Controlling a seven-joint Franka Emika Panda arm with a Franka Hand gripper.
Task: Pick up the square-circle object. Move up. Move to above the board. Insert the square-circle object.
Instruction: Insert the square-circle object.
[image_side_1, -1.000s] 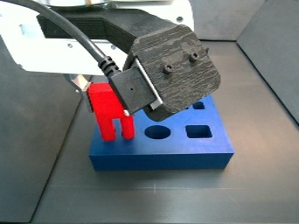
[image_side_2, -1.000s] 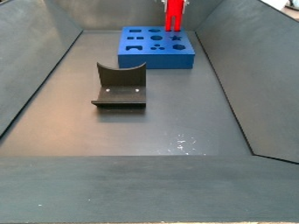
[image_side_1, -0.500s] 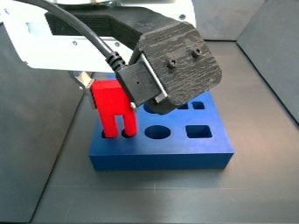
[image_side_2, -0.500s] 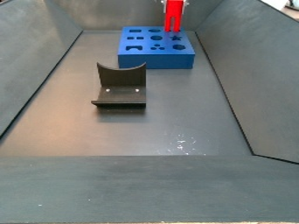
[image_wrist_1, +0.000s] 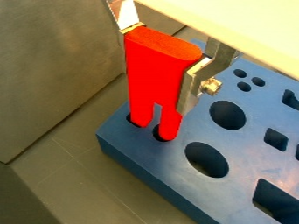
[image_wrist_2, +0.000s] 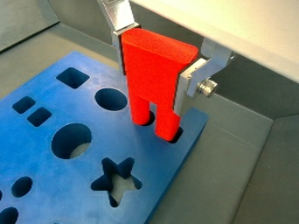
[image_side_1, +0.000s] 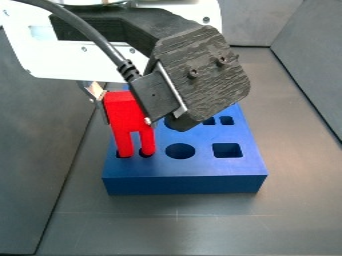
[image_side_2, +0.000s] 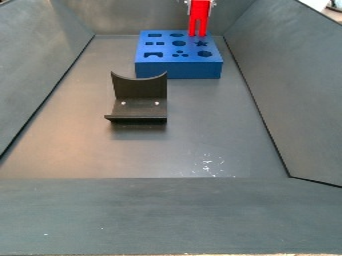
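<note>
The gripper (image_wrist_1: 162, 57) is shut on the square-circle object (image_wrist_1: 158, 79), a bright red block held upright with its two prongs pointing down. The prong tips are just over two holes at a corner of the blue board (image_wrist_1: 233, 149). Both wrist views show the silver fingers (image_wrist_2: 195, 77) clamping the block's upper sides. In a side view the block (image_side_1: 124, 122) stands at the board's (image_side_1: 187, 172) near left corner under the gripper (image_side_1: 127, 100). The other side view shows the block (image_side_2: 199, 18) at the far edge of the board (image_side_2: 181, 58).
A dark olive-grey U-shaped holder (image_side_2: 136, 98) stands on the floor in front of the board. Sloping grey bin walls (image_side_2: 54, 80) close in both sides. The bulky black wrist housing (image_side_1: 201, 75) hangs over the board.
The red block has shifted slightly over the board's corner and its prongs now are just over the holes. The grip is unchanged.
</note>
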